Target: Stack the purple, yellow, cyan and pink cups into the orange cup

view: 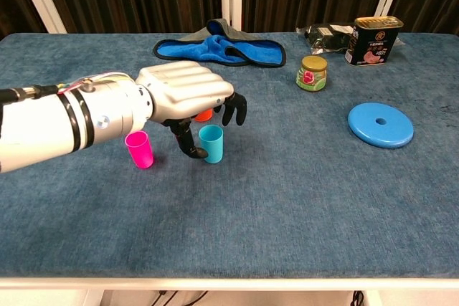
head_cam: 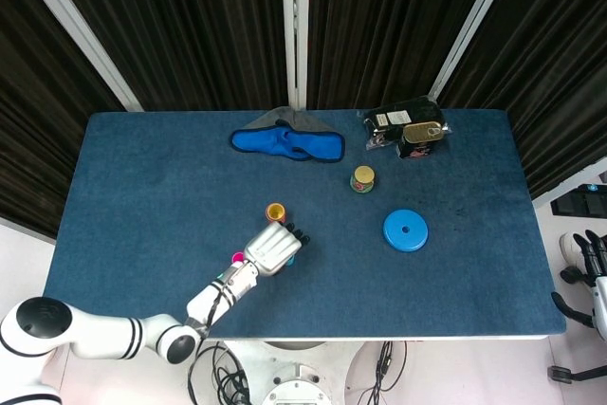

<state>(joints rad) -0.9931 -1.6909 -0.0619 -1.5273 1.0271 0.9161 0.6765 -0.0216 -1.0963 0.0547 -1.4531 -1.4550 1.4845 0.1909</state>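
The orange cup (head_cam: 276, 212) stands mid-table with the yellow cup (head_cam: 276, 209) nested in it; in the chest view only a sliver of the orange cup (view: 204, 114) shows behind my left hand. No purple cup shows. The cyan cup (view: 211, 142) stands upright in front of the orange one. My left hand (view: 186, 94) hovers low over it, thumb (view: 189, 146) beside its left wall and fingers (view: 236, 109) curled behind its rim, with no firm grip visible. The pink cup (view: 139, 149) stands to the left. My right hand (head_cam: 590, 267) hangs off the table's right end, holding nothing.
A blue cloth (view: 219, 49) lies at the back. A small jar (view: 312, 72), a blue disc (view: 380, 124), a tin can (view: 373, 40) and a black packet (view: 326, 35) occupy the right half.
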